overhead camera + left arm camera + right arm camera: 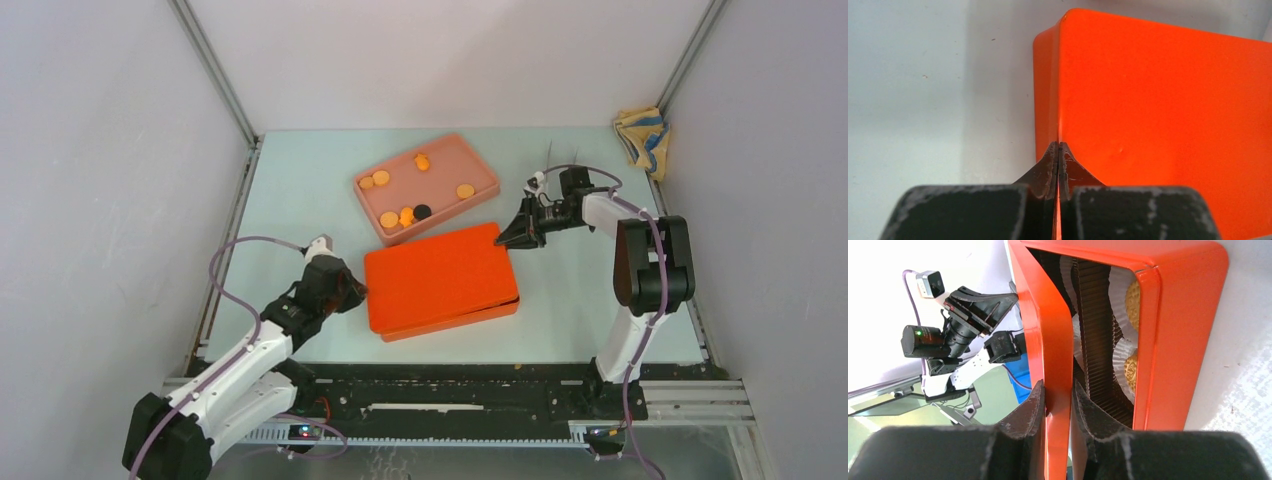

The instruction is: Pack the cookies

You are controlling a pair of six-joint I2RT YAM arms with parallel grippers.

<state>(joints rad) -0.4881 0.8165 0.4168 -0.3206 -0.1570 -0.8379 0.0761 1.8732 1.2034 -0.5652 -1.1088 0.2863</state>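
The cookies lie in a pink tray [480,165]: several orange discs [381,177], one black disc [423,211] and an orange star [422,161]. An orange box [440,280] sits in front of the tray. My right gripper [522,235] [1057,390] is shut on the box's lid [1045,325] at its far right corner and holds it slightly raised. Inside, two golden cookies [1132,297] sit in white paper cups [1118,365]. My left gripper [350,290] [1059,145] is shut, its tips against the box's left edge [1045,85].
A yellow and blue cloth [642,140] lies at the back right corner. Grey walls close in the table on the left, back and right. The left arm [963,330] shows beyond the lid in the right wrist view.
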